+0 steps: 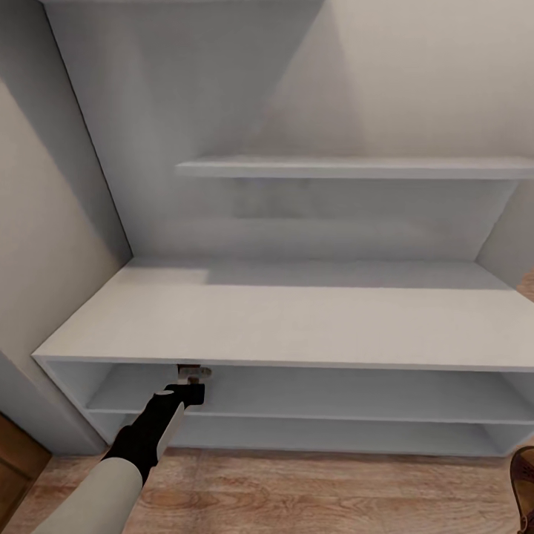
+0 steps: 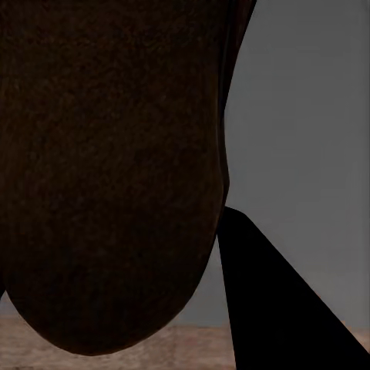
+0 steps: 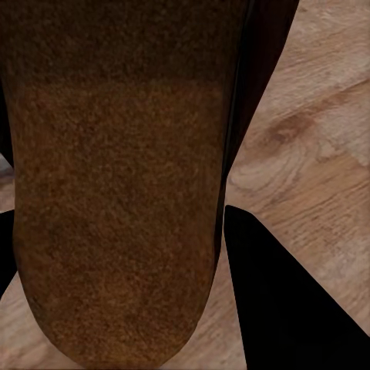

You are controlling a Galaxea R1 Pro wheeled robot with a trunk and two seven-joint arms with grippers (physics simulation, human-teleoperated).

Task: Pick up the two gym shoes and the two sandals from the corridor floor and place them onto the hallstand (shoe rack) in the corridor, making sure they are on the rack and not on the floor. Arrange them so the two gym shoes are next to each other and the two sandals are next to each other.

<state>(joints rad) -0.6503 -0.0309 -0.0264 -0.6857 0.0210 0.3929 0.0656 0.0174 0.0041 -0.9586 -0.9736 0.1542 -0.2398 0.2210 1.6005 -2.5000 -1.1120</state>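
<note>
Where the pale grey hallstand stands against the wall, the left arm is seen in the head view reaching toward the upper open shelf just under the bench top, its gripper at the shelf's front edge. In the left wrist view a dark brown sandal is seen close up between the fingers, so it is held by them, with grey panel behind and a strip of wood floor beyond its rounded end. A floating shelf is fixed to the back panel above the bench top, which is bare in the part seen. At the far right of the head view, part of a brown sandal is seen over the corridor floor. In the right wrist view the second sandal's tan footbed is gripped between the dark fingers above the wood-grain planks.
</note>
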